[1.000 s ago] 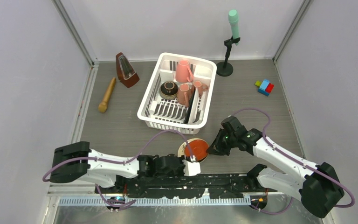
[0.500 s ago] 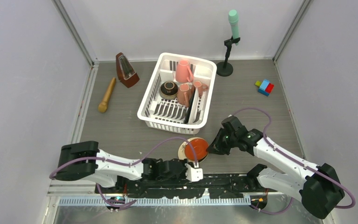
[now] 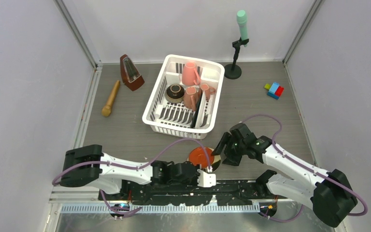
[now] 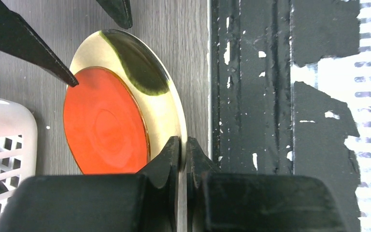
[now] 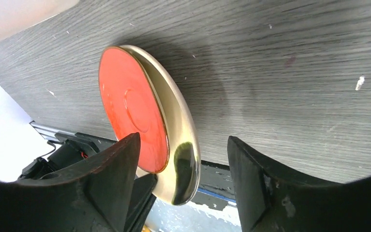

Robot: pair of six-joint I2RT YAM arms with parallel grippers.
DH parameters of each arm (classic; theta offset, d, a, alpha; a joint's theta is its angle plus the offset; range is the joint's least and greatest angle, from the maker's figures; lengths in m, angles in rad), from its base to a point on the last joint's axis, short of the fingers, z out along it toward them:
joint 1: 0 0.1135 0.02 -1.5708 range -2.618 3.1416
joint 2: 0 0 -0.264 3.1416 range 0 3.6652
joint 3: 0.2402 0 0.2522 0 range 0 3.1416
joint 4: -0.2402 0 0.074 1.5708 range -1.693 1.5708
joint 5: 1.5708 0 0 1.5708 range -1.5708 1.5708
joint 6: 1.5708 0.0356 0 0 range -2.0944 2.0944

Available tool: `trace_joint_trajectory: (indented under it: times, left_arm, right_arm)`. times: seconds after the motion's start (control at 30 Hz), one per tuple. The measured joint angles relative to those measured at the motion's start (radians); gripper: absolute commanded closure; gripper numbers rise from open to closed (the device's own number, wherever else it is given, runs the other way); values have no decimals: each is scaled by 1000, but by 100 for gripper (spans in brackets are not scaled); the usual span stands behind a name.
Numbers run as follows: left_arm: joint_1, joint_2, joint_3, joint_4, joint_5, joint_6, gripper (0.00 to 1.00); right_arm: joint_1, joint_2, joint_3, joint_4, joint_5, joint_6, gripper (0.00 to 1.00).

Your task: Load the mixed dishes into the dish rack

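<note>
The small cream plate with a red centre (image 3: 200,156) stands tilted on its edge just in front of the near rail. My left gripper (image 4: 183,145) is shut on its lower rim (image 4: 174,104). My right gripper (image 5: 182,145) is open, one finger on each side of the plate (image 5: 133,108) and neither touching it. The white dish rack (image 3: 155,103) sits at mid-table. It holds three pink mugs (image 3: 190,73) (image 3: 191,97), a brown bowl (image 3: 175,92) and a plate standing on edge (image 3: 199,107).
A wooden stick (image 3: 110,98) and a brown metronome (image 3: 131,72) lie left of the rack. A microphone stand (image 3: 235,63) is behind it on the right, with coloured blocks (image 3: 274,90) further right. The black base rail (image 4: 251,96) runs right beside the plate.
My right gripper has opened and let go of the plate. My left gripper has shut on the plate's rim, and the plate now stands steeper, slightly nearer the rail.
</note>
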Motion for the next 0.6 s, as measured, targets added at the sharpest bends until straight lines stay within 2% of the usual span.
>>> trace_joint_trajectory:
  times: [0.1,0.23,0.6]
  left_arm:
    - [0,-21,2,-3,18,-29,100]
    - [0,-79,2,0,55,-98,100]
    - [60,-212,2,-5,203,-349,100]
  right_arm:
    - [0,-24,1,-11,18,-2,15]
    - [0,-60,27,-69,64,-16,8]
    - [0,-107,117,-198,252,-31,7]
